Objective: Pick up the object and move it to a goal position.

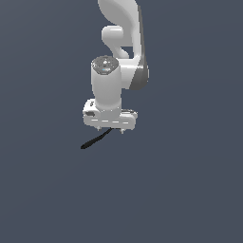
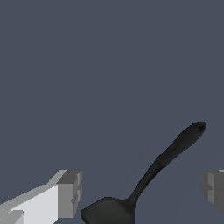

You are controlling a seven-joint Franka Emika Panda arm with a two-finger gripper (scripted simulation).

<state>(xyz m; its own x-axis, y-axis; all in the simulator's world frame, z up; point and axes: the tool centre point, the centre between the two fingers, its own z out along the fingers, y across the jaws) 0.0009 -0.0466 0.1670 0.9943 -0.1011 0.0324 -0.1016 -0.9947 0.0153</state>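
The object (image 2: pixel 153 173) is a slim black spoon-like utensil lying flat on the grey surface. In the wrist view its oval head lies between my two fingers and its handle slants away past them. My gripper (image 2: pixel 141 192) is open, with one fingertip (image 2: pixel 70 192) on one side of the head and the other on the far side, neither touching the object. In the exterior view only the handle end of the object (image 1: pixel 95 139) shows, sticking out toward the exterior view's left from under the white hand. There my gripper's fingertips just show below the hand.
The plain grey surface (image 1: pixel 190 190) spreads all around. The white arm (image 1: pixel 121 42) rises above the hand in the exterior view.
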